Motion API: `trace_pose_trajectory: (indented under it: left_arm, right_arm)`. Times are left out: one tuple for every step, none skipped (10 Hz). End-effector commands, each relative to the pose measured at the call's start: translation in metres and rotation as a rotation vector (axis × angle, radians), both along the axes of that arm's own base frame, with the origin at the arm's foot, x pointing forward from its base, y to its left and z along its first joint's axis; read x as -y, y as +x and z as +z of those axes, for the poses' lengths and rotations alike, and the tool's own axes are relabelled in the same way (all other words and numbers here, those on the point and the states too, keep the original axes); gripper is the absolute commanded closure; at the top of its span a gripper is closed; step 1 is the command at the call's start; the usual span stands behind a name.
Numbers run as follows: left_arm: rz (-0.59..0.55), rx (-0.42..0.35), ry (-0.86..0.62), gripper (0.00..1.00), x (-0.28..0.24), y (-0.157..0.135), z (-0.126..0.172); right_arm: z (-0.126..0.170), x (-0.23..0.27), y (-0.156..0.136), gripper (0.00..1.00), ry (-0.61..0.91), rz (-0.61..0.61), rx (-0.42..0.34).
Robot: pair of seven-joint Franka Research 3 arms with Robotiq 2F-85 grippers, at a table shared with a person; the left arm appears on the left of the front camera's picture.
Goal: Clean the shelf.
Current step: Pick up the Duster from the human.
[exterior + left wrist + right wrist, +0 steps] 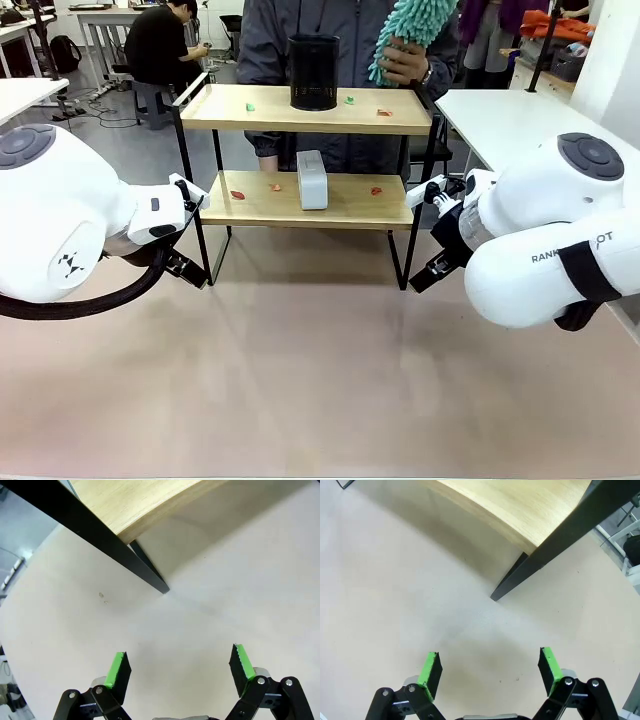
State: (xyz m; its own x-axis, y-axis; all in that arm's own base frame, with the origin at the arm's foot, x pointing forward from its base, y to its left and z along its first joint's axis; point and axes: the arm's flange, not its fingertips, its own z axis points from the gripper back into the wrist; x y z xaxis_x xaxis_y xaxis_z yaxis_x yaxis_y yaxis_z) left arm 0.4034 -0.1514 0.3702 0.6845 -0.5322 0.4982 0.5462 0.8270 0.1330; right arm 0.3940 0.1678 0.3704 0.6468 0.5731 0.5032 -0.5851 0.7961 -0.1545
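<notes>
The shelf [262,108] stands mid-table, two wooden boards on a black frame. Small red and green scraps lie on both boards, such as a green scrap [250,101] on top and a red scrap [238,194] below. A person behind it holds a teal fluffy duster [415,28] above the top board's right end. My left gripper [180,661] is open over bare table, close to the shelf's front left leg [147,572]. Also open and holding nothing, my right gripper [490,661] hovers near the front right leg [517,580].
A black cylindrical container [314,72] stands on the top board. A white box [312,180] sits on the lower board. The beige table [320,380] stretches wide in front of the shelf. Another white table [510,120] lies at the right.
</notes>
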Motion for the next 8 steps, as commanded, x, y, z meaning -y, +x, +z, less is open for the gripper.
trace_pose_trajectory:
  left_arm:
    - [0.0,0.0,0.0,0.0,0.0,0.0,0.0001]
    - [0.0,0.0,0.0,0.0,0.0,0.0,0.0001]
    - [0.0,0.0,0.0,0.0,0.0,0.0,0.0001]
    - [0.0,0.0,0.0,0.0,0.0,0.0,0.0001]
    - [0.0,0.0,0.0,0.0,0.0,0.0,0.0001]
    - [0.0,0.0,0.0,0.0,0.0,0.0,0.0001]
    - [0.0,0.0,0.0,0.0,0.0,0.0,0.0001]
    - [0.0,0.0,0.0,0.0,0.0,0.0,0.0001]
  right_arm:
    - [0.0001,0.0001,0.0001,0.0,0.001,0.0,0.0]
    - [0.0001,0.0001,0.0001,0.0,0.001,0.0,0.0]
    - [0.0001,0.0001,0.0001,0.0,0.001,0.0,0.0]
    - [0.0001,0.0001,0.0001,0.0,0.001,0.0,0.0]
    - [0.0001,0.0001,0.0001,0.0,0.001,0.0,0.0]
    - [0.0001,0.0001,0.0001,0.0,0.001,0.0,0.0]
    - [0.0001,0.0001,0.0001,0.0,0.001,0.0,0.0]
    - [0.0001,0.0001,0.0001,0.0,0.001,0.0,0.0]
